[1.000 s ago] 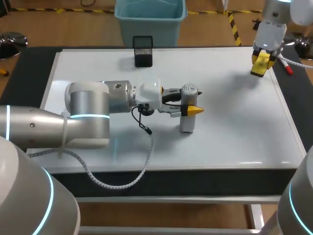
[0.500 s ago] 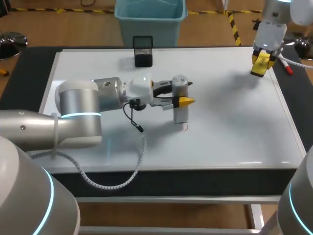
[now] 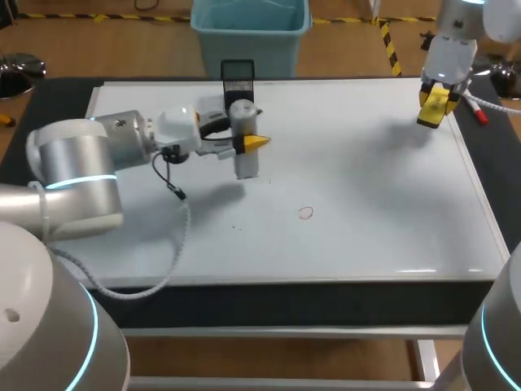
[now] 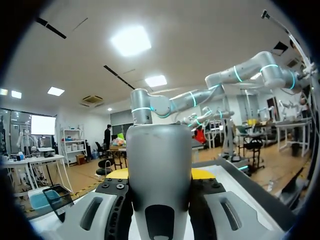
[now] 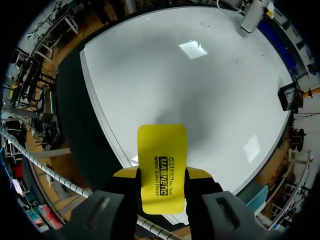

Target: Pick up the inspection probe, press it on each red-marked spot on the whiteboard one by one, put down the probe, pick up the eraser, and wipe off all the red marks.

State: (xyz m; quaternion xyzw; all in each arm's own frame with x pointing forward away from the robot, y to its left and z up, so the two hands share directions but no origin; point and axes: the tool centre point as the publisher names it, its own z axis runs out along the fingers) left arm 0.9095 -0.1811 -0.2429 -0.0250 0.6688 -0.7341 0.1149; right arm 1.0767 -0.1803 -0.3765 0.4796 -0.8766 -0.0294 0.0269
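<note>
My left end effector point(image 3: 247, 137) is closed on the gray probe point(image 3: 244, 160). One yellow-tipped finger sits on each side of it. The probe stands up straight over the far left part of the whiteboard point(image 3: 366, 187). It is just in front of a black mesh cup point(image 3: 237, 73) that stands at the far edge of the board. I cannot tell if the probe's bottom end touches the board.

A small red mark point(image 3: 305, 213) is on the board near the middle, well apart from the probe.

My right end effector point(image 3: 432, 107) is over the far right corner of the board. It grips the yellow eraser point(image 5: 162, 150) between its two fingers, up off the board.

The whiteboard lies flat on the dark counter point(image 3: 49, 106).
</note>
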